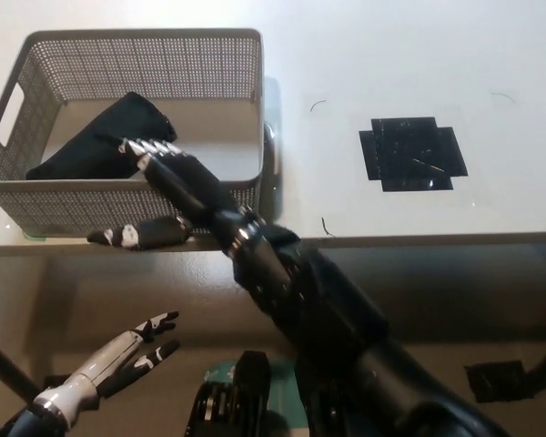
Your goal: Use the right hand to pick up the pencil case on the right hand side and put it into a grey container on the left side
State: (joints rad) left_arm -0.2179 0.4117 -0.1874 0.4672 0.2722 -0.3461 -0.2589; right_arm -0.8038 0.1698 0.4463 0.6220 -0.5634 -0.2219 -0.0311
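Inside the grey mesh container [36, 196] on the white surface [391, 64], the black pencil case [96, 146] lies against the left side. Right hand [168, 187] hovers at the near wall, fingers [150, 146] spread, empty. Left hand [132, 350] rests low, fingers apart.

White matte tabletop [409, 64] fills the upper part of the head view, front edge running straight across mid-frame. Black cross-shaped tape patch [412, 153] stuck on it right of centre, glossy, reflecting light. A few thin dark curved scuff marks [318, 104] scattered on the surface around the patch and near the front edge. Below the edge, tan floor [491, 300] in dimmer light. Small black square patch [496, 381] on the floor at lower right. Lighting even, soft shadows.
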